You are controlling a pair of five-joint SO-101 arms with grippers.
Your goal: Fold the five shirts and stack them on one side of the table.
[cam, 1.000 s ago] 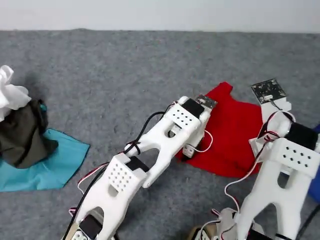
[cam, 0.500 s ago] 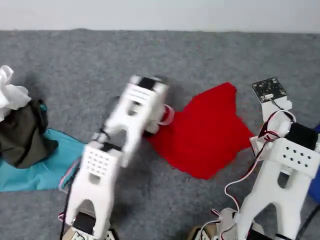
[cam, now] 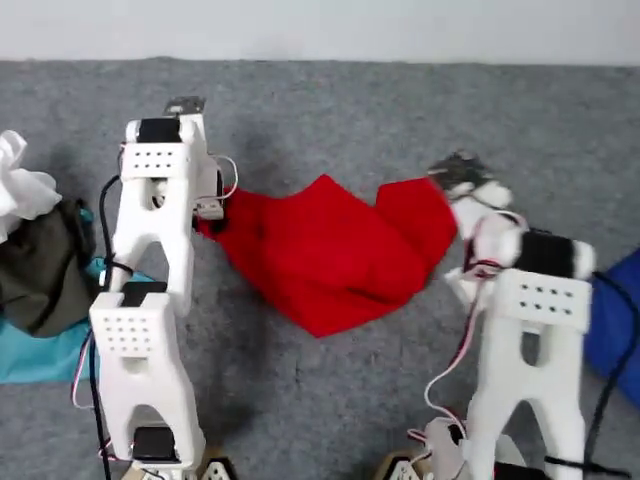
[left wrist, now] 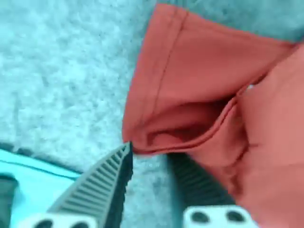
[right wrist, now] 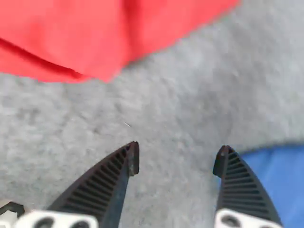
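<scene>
A red shirt [cam: 330, 250] lies crumpled and stretched across the middle of the grey carpet [cam: 330, 110]. My left gripper [cam: 208, 218] is at its left end, opening and letting go of a bunched hem of the red shirt [left wrist: 190, 95], which sits just past the ribbed fingers [left wrist: 111, 178]. My right gripper [right wrist: 178, 159] hangs open over bare carpet, just off the red shirt's [right wrist: 104, 38] right edge, with nothing between its fingertips. A blue shirt [cam: 612, 320] lies at the right edge of the table, close to the right gripper's one finger [right wrist: 237, 180].
At the far left lies a pile: a white cloth [cam: 20, 185] on a dark shirt [cam: 45, 265], over a teal shirt [cam: 40, 355]. The teal shirt [left wrist: 28, 171] is close behind my left gripper. The blue shirt [right wrist: 270, 161] borders the right gripper.
My left arm swung from the centre to the left, dragging the red shirt with it and stretching it out. The right arm shifted left toward the shirt's right edge.
</scene>
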